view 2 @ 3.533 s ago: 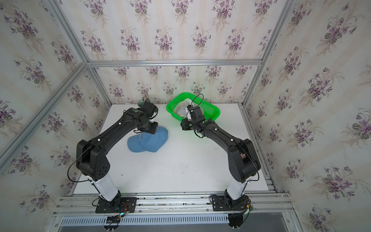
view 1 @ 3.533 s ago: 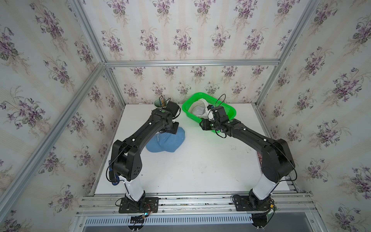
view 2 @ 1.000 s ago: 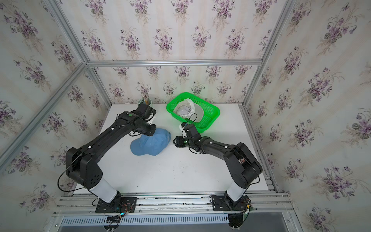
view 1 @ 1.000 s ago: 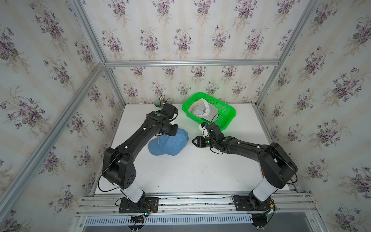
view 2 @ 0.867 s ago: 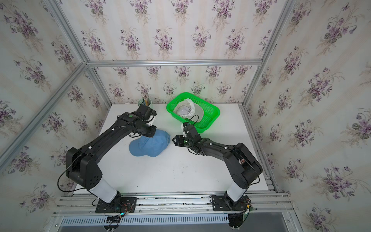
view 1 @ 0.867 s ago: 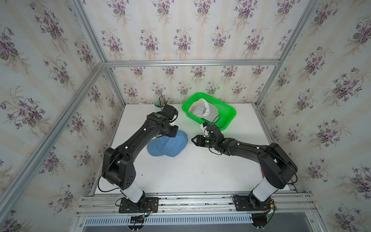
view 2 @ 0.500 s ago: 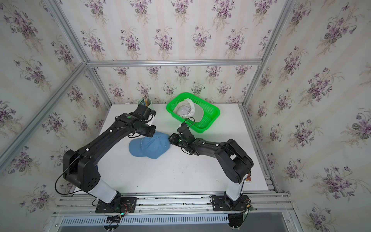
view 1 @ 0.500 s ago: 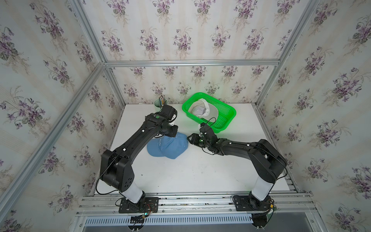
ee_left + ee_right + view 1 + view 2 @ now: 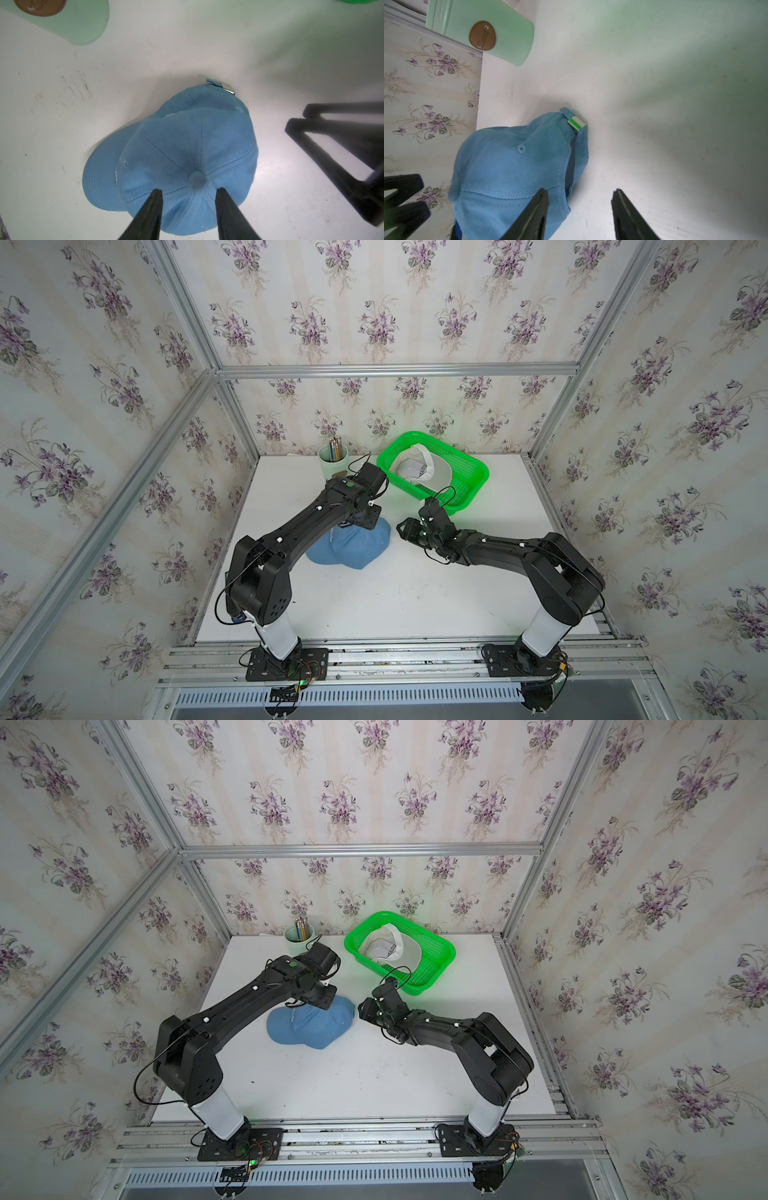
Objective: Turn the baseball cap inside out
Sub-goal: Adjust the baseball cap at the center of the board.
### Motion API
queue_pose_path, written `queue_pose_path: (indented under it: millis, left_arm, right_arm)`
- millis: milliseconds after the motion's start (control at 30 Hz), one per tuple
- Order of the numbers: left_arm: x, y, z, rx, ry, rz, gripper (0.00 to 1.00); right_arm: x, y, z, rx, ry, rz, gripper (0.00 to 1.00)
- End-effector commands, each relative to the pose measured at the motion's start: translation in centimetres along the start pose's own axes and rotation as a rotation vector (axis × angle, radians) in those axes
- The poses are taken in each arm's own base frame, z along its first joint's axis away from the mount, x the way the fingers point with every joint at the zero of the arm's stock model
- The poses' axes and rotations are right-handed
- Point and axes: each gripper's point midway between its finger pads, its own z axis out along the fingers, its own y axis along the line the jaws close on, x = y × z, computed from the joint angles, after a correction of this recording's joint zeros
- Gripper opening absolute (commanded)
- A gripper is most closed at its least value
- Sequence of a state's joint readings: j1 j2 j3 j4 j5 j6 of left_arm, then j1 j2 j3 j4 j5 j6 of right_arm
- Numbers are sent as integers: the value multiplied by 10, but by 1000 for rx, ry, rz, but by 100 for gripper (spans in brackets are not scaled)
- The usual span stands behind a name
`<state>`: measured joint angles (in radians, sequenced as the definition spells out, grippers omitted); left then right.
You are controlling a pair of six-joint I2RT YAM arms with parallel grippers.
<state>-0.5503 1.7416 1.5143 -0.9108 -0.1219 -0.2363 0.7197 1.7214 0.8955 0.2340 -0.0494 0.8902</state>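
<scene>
1. Your left gripper (image 9: 189, 190) has its fingers spread and holds nothing. It hangs right over the crown of the blue baseball cap (image 9: 187, 145), and the crown button sits between the two tips.
2. Your right gripper (image 9: 580, 190) is also spread and empty. It is low at the cap's 3 o'clock side in both top views. One finger overlaps the rear rim of the cap and the other is over bare table (image 9: 415, 593).
3. The cap lies dome-up on the table between the two arms. In a top view, its brim points to about 8 o'clock and its back strap to about 2 o'clock. The metal buckle (image 9: 576, 123) on that strap shows in both wrist views.
4. Judging progress: nothing is turned yet. The outer panels and seams face out and the lining is hidden. The whole job is left: get hold of the rim, push the crown through, and pull the inside out.
5. From the cap, the green mesh basket (image 9: 469, 493) stands at about 1 o'clock. A white cap (image 9: 419, 468) lies inside it.
6. The mint pencil cup (image 9: 333, 458) stands at about 12 o'clock near the back wall, with pencils (image 9: 335, 444) standing in it.
</scene>
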Motion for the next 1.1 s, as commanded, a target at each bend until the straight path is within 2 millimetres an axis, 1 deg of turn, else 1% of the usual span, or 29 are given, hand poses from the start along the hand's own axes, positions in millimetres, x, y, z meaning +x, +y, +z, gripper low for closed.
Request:
queue_pose_path:
  millis: [0, 167, 333, 567, 733, 967, 1067]
  left_arm:
    - [0, 7, 4, -48, 2, -19, 44]
    - [1, 1, 11, -20, 14, -18, 39]
    - [3, -2, 16, -4, 26, -23, 38]
    - [-3, -5, 7, 28, -3, -32, 39]
    - [-1, -9, 6, 44, 0, -31, 38]
    - [10, -9, 20, 33, 45, -24, 37]
    - [9, -7, 21, 19, 39, -25, 34]
  right_arm:
    - [-2, 5, -2, -13, -1, -19, 54]
    - [-1, 6, 0, -16, 8, -30, 54]
    - [0, 7, 1, -22, 15, -33, 54]
    - [2, 7, 5, -27, 26, -36, 54]
    - [4, 6, 7, -26, 32, -37, 54]
    - [5, 6, 8, -25, 35, -41, 54]
    - [4, 6, 8, -24, 35, -42, 54]
